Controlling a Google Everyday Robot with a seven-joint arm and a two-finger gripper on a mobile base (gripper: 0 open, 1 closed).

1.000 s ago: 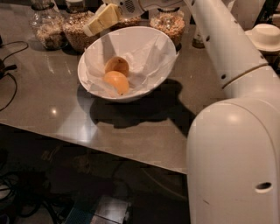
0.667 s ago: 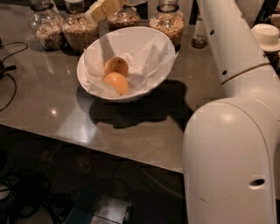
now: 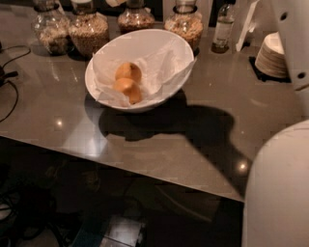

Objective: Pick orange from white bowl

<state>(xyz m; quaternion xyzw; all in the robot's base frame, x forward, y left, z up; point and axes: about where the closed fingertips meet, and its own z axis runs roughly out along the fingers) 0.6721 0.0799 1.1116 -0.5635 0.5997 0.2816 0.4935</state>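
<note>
The white bowl (image 3: 179, 48) sits tilted on the grey table, lined with crumpled white paper (image 3: 164, 65). Two oranges lie inside it, one (image 3: 128, 72) behind the other (image 3: 128, 90), toward the bowl's left. Nothing touches them. Only a pale sliver of my gripper (image 3: 115, 2) shows at the top edge of the view, above and behind the bowl's left side, well clear of the oranges. My white arm (image 3: 294, 43) runs down the right side.
Several glass jars of grains (image 3: 89, 31) and a small bottle (image 3: 224, 29) stand behind the bowl. A stack of pale plates (image 3: 274, 55) is at the back right. Cables (image 3: 9, 72) lie at the left. My white body (image 3: 280, 193) fills the lower right, past the table's front edge (image 3: 145, 166).
The gripper has risen from just above the bowl's back-left rim to the top edge of the view. The view still shows the bowl at the same size. The oranges have not moved.
</note>
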